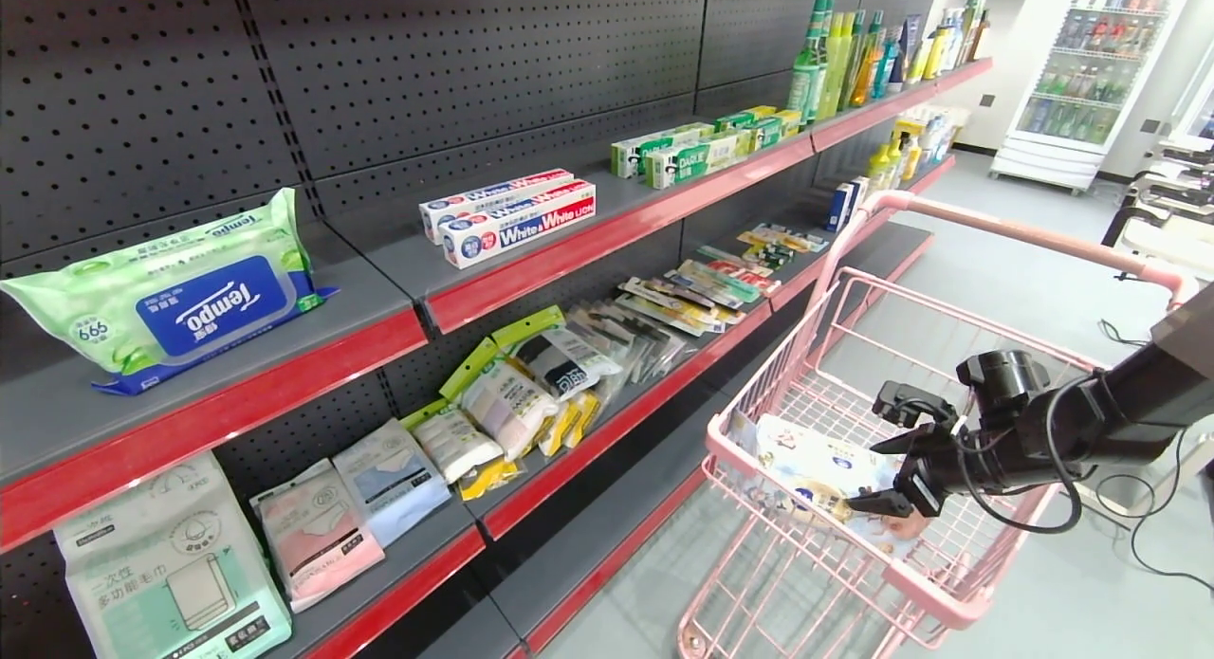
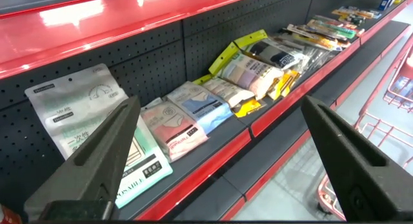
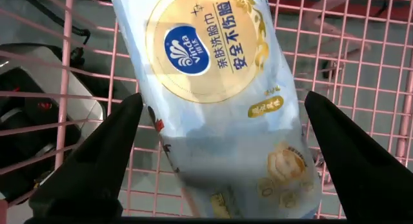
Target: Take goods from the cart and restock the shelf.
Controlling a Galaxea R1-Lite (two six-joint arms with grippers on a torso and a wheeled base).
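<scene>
A pale blue and white pack of wipes [image 1: 806, 469] lies on the wire floor of the pink cart [image 1: 1029, 234]. My right gripper [image 1: 877, 474] hangs inside the cart just above the pack's near end, open. In the right wrist view its fingers [image 3: 97, 166] stand on either side of the pack [image 3: 219, 75] without closing on it. My left gripper [image 2: 219, 166] is open and holds nothing, facing the lower shelf [image 2: 213, 159] with its bagged goods. The upper shelf [image 1: 237, 403] carries a green wipes pack [image 1: 171, 299].
Toothpaste boxes [image 1: 512, 218] and bottles [image 1: 844, 57] stand further along the upper shelf. Small packets [image 1: 512, 403] crowd the middle shelf. A glass-door cooler [image 1: 1081, 81] stands at the far end of the aisle. Grey floor lies between cart and shelf.
</scene>
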